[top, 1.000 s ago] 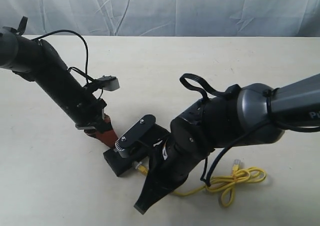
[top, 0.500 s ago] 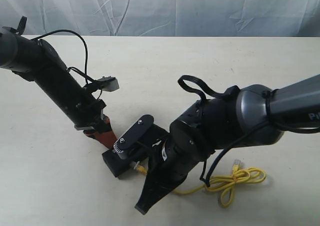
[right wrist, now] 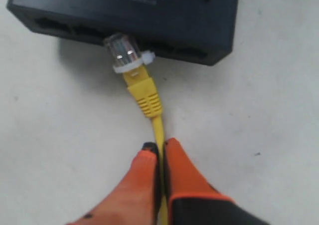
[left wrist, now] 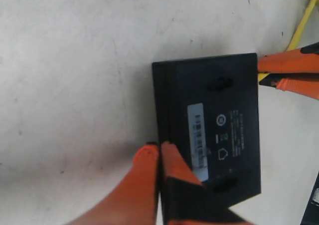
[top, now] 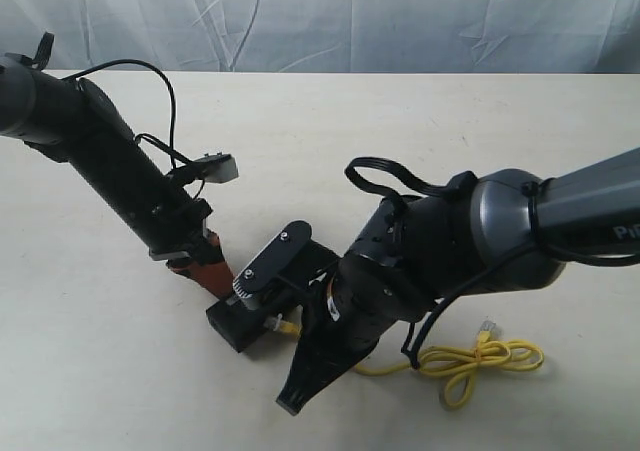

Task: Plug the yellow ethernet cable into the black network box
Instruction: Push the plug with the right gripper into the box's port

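Right gripper (right wrist: 160, 146): orange fingers closed almost fully, pinching the yellow ethernet cable (right wrist: 158, 127) between the tips. The cord runs straight ahead from the fingertips to a ribbed yellow boot (right wrist: 144, 93) and then to the clear plug (right wrist: 122, 50).

The plug tip sits against the port face of the black network box (right wrist: 149, 10), at the mouth of one port. Most of the clear body shows outside the box. Cannot tell whether the tip is inside the port.

Behind this gripper, the rest of the cable trails back under the right arm to a loose looped bundle (top: 480, 356) on the cream table (top: 420, 141), well apart from the box.

Left gripper (left wrist: 159, 146): closed on a side edge of the box. One finger (left wrist: 142, 185) lies against the outside of the side wall and the other lies on the top face. The box is flat on the table and extends away from these fingertips. A pale label strip (left wrist: 197, 135) is on its top face just ahead of the upper finger.

At the far edge of the box from the left gripper, the right gripper's orange tips are just beside the box, with the yellow cord between them.
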### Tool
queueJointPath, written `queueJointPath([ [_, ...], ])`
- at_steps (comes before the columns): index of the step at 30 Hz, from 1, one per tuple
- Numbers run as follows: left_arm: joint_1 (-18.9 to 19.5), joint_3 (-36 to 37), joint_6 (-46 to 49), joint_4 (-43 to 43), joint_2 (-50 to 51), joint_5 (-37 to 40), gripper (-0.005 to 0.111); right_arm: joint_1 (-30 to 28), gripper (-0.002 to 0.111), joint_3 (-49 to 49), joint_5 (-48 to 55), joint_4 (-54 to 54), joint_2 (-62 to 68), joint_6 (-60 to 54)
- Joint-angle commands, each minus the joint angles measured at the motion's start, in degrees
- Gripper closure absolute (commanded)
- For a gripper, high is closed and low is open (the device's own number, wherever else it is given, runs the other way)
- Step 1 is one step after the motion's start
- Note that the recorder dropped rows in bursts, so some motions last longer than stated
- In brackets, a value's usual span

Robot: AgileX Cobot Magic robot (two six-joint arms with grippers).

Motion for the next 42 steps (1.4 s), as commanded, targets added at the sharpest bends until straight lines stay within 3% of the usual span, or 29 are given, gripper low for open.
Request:
queueJointPath([
  [1,-0.2,-0.2,-0.3,-1.1,-0.2,1.6,0.107,-0.1,0.109,0.2,3.3,-1.6,0.4,2.0],
  [12,-0.2,-0.2,-0.7,-1.2,-0.2,2.0,0.107,-0.1,0.109,0.2,6.4,-5.8,0.4,10.8],
  [22,-0.2,-0.2,-0.7,-1.3,-0.2,2.0,0.107,-0.1,0.109,0.2,4.9,-5.9,0.4,10.5],
  [31,-0.1,-0.2,-1.7,1.6,-0.2,-1.3,0.107,-0.1,0.109,0.2,9.5,-9.3,0.4,11.8],
  [42,-0.2,-0.2,-1.1,0.2,-0.1,-2.4,0.107,-0.1,0.109,0.2,5.4,-8.6,1.2,12.3],
])
